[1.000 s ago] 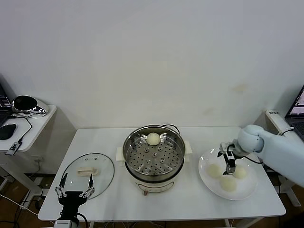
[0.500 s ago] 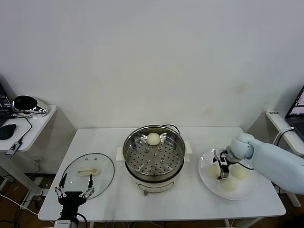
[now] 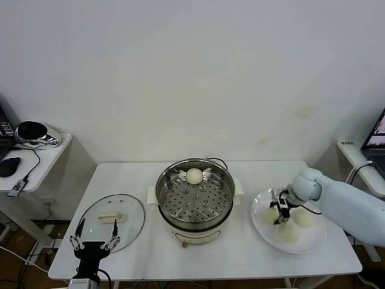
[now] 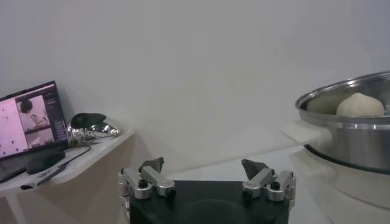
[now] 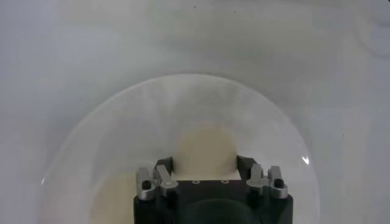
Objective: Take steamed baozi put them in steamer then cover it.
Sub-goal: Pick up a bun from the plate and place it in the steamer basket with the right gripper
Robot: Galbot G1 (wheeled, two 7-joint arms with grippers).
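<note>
The steel steamer (image 3: pixel 163 194) stands mid-table on its white base, with one steamed baozi (image 3: pixel 194 176) at the back of its floor. Three more baozi lie on the white plate (image 3: pixel 302 245) at the right. My right gripper (image 3: pixel 278 215) is down on the left one (image 3: pixel 267 214), and in the right wrist view its fingers press both sides of that baozi (image 5: pixel 204 146). The glass cover (image 3: pixel 129 226) with its cream handle lies flat at the table's left. My left gripper (image 3: pixel 94 244) hangs open at the front left edge, holding nothing (image 4: pixel 204 170).
The other two baozi (image 3: pixel 303 218) (image 3: pixel 289 233) sit close beside the held one. A side table (image 3: pixel 42 158) with a mouse and a shiny object stands at the left. A shelf with a laptop (image 3: pixel 376 139) is at the right edge.
My right gripper moved left across the plate, dropped onto the left baozi, and its fingers closed from wide open against the bun. The left arm stayed put.
</note>
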